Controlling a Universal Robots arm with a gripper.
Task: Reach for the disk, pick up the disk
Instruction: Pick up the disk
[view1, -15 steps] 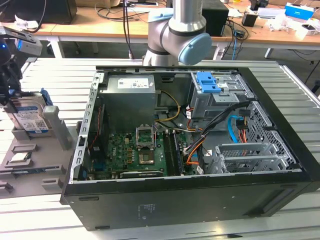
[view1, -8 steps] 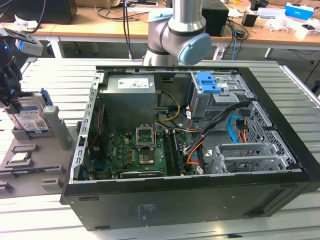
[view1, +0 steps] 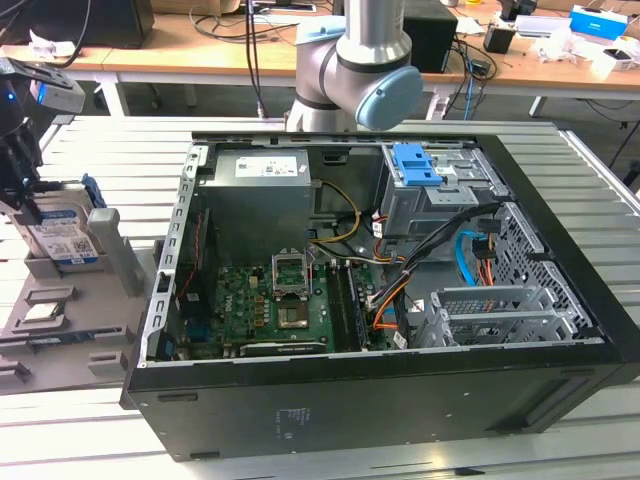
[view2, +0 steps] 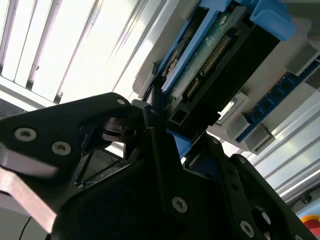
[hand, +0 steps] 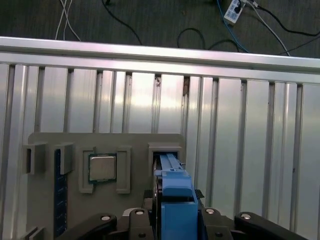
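The disk (view1: 62, 240) stands on edge in a slot of the grey holder tray (view1: 105, 255) at the exterior view's far left, its blue-and-white label facing out. My gripper (view1: 22, 195) comes down on its upper end. In the second wrist view the disk (view2: 215, 60) shows its green board and connector between blue rails, and the black fingers (view2: 156, 135) press against both sides of it. The first wrist view has the disk's blue rail (hand: 175, 185) between the finger ends, with the gripper (hand: 176, 197) closed onto it. The disk still sits in its slot.
The grey tray (hand: 135, 145) also holds a square processor chip (hand: 102, 167) and a blue memory stick (hand: 60, 200). An open computer case (view1: 400, 250) with a blue clip (view1: 415, 165) lies to the exterior view's right. The arm's elbow (view1: 360, 70) hangs behind it, over the slatted metal table (view1: 90, 430).
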